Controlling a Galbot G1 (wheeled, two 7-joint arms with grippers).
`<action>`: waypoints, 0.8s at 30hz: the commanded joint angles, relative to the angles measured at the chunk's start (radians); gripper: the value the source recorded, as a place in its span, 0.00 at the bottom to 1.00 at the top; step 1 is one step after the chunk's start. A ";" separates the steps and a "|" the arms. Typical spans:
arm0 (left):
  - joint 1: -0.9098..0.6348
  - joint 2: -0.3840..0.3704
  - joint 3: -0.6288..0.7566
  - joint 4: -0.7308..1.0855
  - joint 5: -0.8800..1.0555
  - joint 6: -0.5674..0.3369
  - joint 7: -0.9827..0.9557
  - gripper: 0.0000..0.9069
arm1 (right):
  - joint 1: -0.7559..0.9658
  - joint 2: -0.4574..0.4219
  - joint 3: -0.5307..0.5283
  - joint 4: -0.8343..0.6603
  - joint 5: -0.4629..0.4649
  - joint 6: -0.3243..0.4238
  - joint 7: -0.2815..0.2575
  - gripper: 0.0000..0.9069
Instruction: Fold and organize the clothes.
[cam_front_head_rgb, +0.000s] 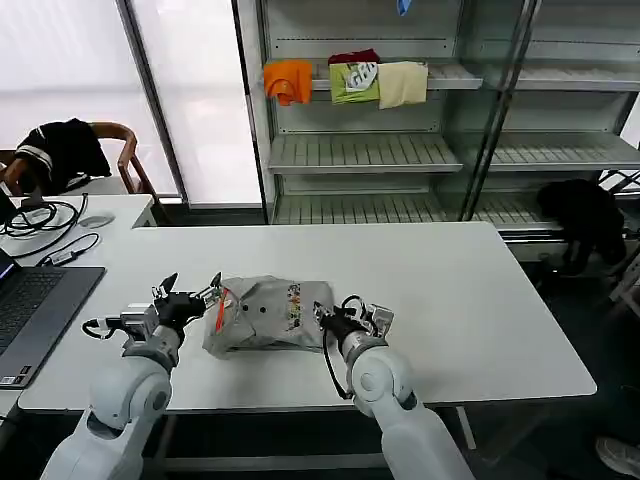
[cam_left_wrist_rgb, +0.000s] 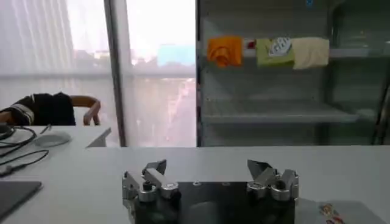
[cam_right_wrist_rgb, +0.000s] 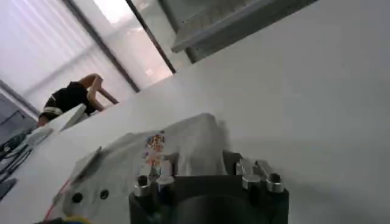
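From the head camera, the light grey short-sleeved shirt (cam_front_head_rgb: 262, 314) lay bunched into a compact bundle on the white desk (cam_front_head_rgb: 470, 300), the left claw (cam_front_head_rgb: 188, 296) at its collar side with fingers apart, the right claw (cam_front_head_rgb: 322, 318) against its other edge.

The left wrist camera showed that claw's fingers (cam_left_wrist_rgb: 153, 173) spread.

The right wrist camera put the right claw (cam_right_wrist_rgb: 204, 178) on the shirt's edge, closing but not yet clamping the cloth. The fold looked nearly done; next, neatening the bundle.
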 joint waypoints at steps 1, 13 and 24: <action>0.006 0.004 -0.010 -0.006 -0.016 0.001 -0.003 1.00 | 0.011 0.010 -0.014 -0.026 -0.007 -0.003 0.022 0.69; 0.008 -0.001 -0.011 -0.005 -0.019 0.001 -0.006 1.00 | -0.001 -0.008 -0.038 -0.017 -0.038 -0.003 -0.011 0.00; 0.010 -0.009 -0.011 -0.004 -0.017 0.001 -0.011 1.00 | -0.001 -0.071 -0.029 0.001 -0.058 -0.003 -0.026 0.00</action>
